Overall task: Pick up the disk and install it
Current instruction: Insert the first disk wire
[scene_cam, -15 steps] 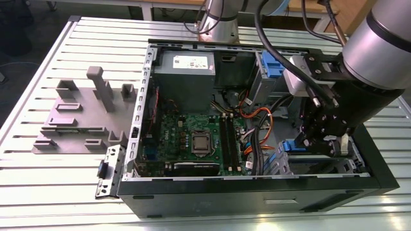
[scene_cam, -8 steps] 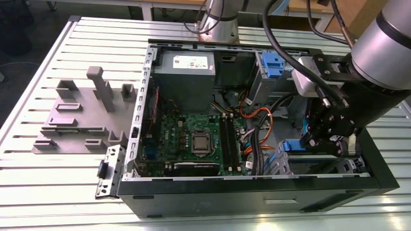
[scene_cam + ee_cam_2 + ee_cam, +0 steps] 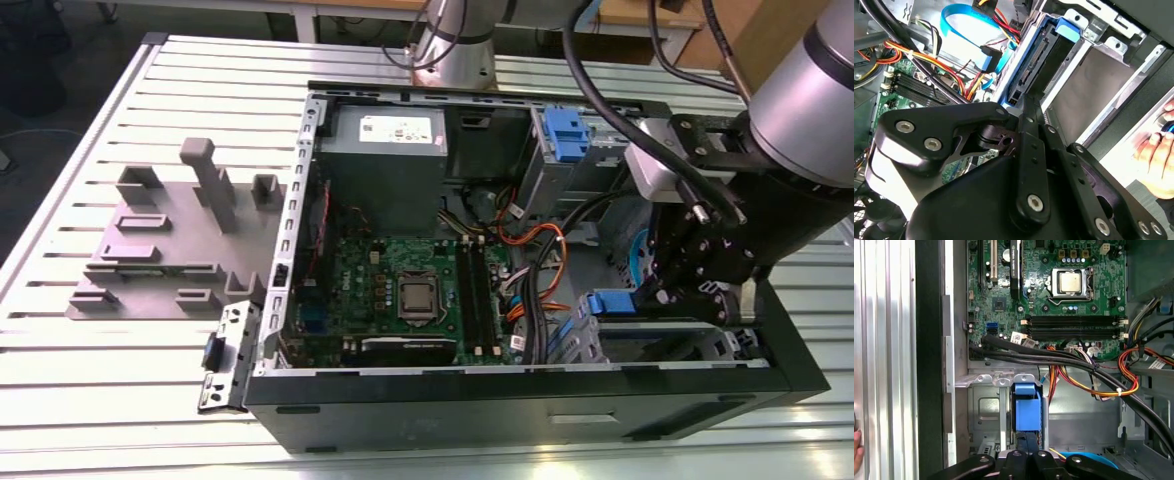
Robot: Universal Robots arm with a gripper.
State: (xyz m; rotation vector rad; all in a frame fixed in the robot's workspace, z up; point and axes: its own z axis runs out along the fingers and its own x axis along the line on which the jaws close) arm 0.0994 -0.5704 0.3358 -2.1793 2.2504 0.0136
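The disk stands on edge in the drive cage at the front corner of the open computer case, on the exterior view's right. Its blue rail faces the first wrist view, and its connector edge with a blue tab shows in the second wrist view. My gripper reaches down into the case right beside it. In both wrist views the black fingers sit close together against the disk's thin edge, shut beside it.
The motherboard and bundled cables lie beside the cage. A tall blue clip and a grey box with a white sticker sit at the case's back. A grey fixture stands on the table. A person's hand rests outside the case.
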